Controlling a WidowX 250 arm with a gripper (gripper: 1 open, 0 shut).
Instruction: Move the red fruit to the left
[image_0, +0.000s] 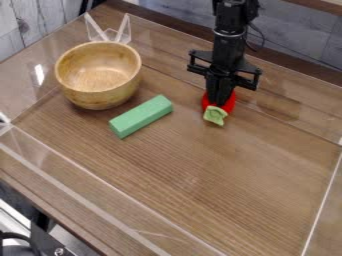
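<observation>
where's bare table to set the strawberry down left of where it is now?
Bare wood lies between the green block and the red fruit, and across the whole near half of the table below the block. The far-left corner is crowded by the wooden bowl. The gripper is shut on the fruit.

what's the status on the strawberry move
Hand shut on small red toy strawberry, low over table. Flat green block and wooden bowl lie to its left.

Small red fruit (218, 106) with pale green cap, right of centre on tabletop
</observation>
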